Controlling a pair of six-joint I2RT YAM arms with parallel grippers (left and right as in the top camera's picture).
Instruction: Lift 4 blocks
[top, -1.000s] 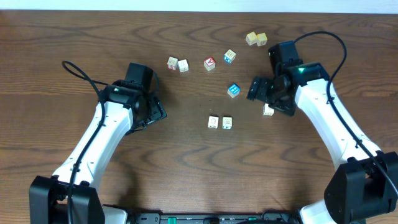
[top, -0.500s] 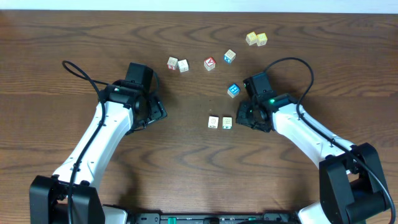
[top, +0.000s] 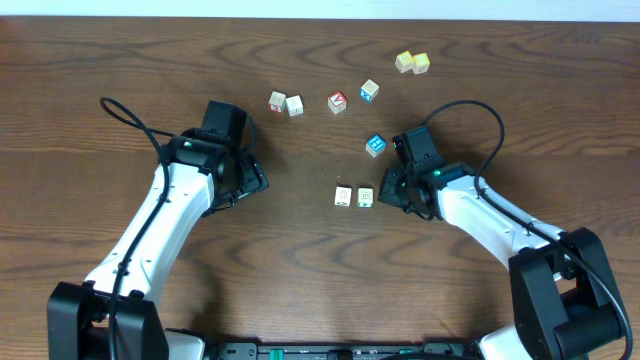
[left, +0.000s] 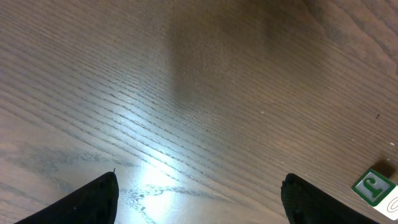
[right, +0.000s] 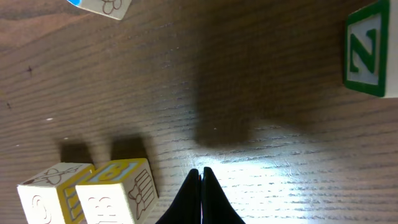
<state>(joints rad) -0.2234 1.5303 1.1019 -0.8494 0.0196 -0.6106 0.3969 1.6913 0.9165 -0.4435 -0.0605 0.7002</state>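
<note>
No block is off the bench (top: 300, 260) yet, so all four lifts look outstanding. The right gripper (top: 385, 190) has its fingers pressed together on nothing, at 3 o'clock of a cream block (top: 365, 197). The blue block (top: 376, 145) sits at 12 o'clock. The left gripper (top: 252, 182) fingers are spread and empty.

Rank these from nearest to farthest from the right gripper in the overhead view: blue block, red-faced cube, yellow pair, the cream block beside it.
1. Cream block, beside the right gripper tip.
2. Blue block, just above.
3. Red-faced cube, upper left.
4. Yellow pair, top.
</note>
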